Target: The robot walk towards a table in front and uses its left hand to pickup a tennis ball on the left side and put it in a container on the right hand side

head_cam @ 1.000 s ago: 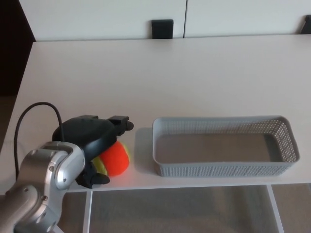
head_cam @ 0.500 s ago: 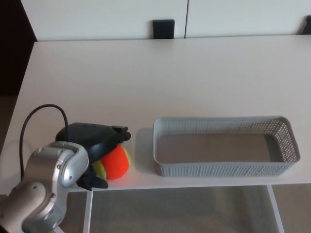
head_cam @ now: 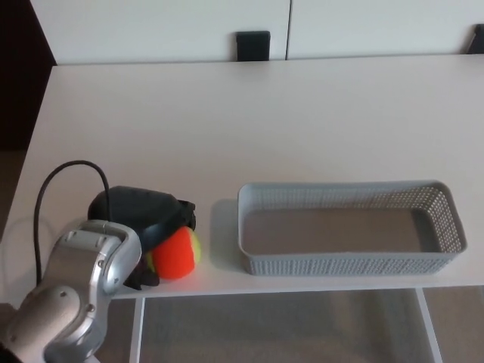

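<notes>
The ball, orange with a yellow-green patch, sits at the front edge of the desk, near its left corner. The left hand cups it, black fingers curled over its top and near side. This looks like a closed grasp ready for lifting, though the contact is partly hidden. The grey basket lies just beside it along the same edge, open-topped for an easy drop. No brand or writing is legible.
</notes>
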Motion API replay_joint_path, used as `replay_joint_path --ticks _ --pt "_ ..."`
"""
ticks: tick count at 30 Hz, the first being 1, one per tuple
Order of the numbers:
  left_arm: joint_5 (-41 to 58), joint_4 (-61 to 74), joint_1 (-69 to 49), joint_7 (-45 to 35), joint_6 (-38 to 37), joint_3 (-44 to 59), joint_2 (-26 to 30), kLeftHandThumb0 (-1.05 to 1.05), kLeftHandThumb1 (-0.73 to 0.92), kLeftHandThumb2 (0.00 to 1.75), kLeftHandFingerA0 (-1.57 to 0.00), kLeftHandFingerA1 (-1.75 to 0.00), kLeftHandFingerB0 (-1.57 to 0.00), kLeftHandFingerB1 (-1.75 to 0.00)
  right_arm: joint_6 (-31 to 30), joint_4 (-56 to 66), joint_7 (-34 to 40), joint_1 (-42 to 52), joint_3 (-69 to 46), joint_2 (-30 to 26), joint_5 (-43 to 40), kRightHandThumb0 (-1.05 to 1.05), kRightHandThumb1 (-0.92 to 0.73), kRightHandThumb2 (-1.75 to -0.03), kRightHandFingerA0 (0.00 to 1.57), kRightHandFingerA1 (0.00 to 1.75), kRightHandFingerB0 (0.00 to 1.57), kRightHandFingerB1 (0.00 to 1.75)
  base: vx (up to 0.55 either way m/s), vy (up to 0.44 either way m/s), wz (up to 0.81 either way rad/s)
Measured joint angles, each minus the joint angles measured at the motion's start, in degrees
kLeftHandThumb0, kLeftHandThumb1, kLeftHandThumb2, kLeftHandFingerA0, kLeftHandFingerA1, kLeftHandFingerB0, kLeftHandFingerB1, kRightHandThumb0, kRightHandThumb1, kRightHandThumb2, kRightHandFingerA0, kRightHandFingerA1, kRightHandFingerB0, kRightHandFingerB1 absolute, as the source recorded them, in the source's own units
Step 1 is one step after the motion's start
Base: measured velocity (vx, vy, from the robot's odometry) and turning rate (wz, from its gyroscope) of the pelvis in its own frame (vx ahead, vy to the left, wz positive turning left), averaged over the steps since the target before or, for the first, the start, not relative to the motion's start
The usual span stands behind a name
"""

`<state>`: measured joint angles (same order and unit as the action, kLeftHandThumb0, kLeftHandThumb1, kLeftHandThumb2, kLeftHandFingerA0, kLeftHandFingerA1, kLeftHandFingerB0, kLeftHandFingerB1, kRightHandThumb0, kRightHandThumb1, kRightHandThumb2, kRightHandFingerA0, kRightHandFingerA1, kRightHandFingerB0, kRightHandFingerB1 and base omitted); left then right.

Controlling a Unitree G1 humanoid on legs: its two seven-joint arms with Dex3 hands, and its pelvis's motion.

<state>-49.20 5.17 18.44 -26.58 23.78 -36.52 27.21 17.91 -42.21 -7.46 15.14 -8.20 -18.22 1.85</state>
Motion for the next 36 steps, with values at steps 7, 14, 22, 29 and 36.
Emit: replay_joint_path --ticks 7,14,22,29,36 --pt "1.6 0.7 -2.8 3.5 -3.4 4.6 -1.7 -0.13 0.76 0.57 -0.51 -1.59 -0.51 -1.19 0.1 -1.9 0.1 -0.9 -0.1 0.0 0.0 -0.43 -0.53 -0.56 0.57 0.49 0.51 0.42 0.0 0.0 0.0" --pt "5.3 6.9 0.1 3.5 -3.7 13.1 -6.4 -0.1 0.88 0.54 -0.61 -1.69 -0.44 -1.39 0.2 -2.3 0.1 -1.3 0.1 -0.1 0.0 -0.41 -0.53 -0.56 0.55 0.48 0.52 0.42 0.0 0.0 0.0" --pt "6.8 11.3 11.1 0.8 0.1 16.8 -12.4 -0.25 0.73 0.6 -0.73 -1.6 -0.63 -0.97 -0.1 -1.4 0.1 -1.5 0.3 -0.1 0.1 -0.43 -0.53 -0.56 0.55 0.48 0.51 0.43 0.0 0.0 0.0" --pt "6.5 7.0 17.2 0.5 1.4 13.1 -17.4 -0.2 0.75 0.59 -0.71 -1.68 -0.64 -1.38 -0.6 1.2 -0.1 -0.5 0.7 -0.1 0.1 -0.43 -0.53 -0.56 0.56 0.49 0.51 0.43 0.0 0.0 0.0" --pt "5.7 4.2 17.6 0.6 1.7 8.1 -20.9 -0.29 0.69 0.61 -0.87 -1.12 -0.7 -0.46 -1.7 3.6 -0.1 0.2 1.2 -0.1 0.2 -0.4 -0.53 -0.56 0.56 0.47 0.52 0.42 0.0 0.0 0.0"
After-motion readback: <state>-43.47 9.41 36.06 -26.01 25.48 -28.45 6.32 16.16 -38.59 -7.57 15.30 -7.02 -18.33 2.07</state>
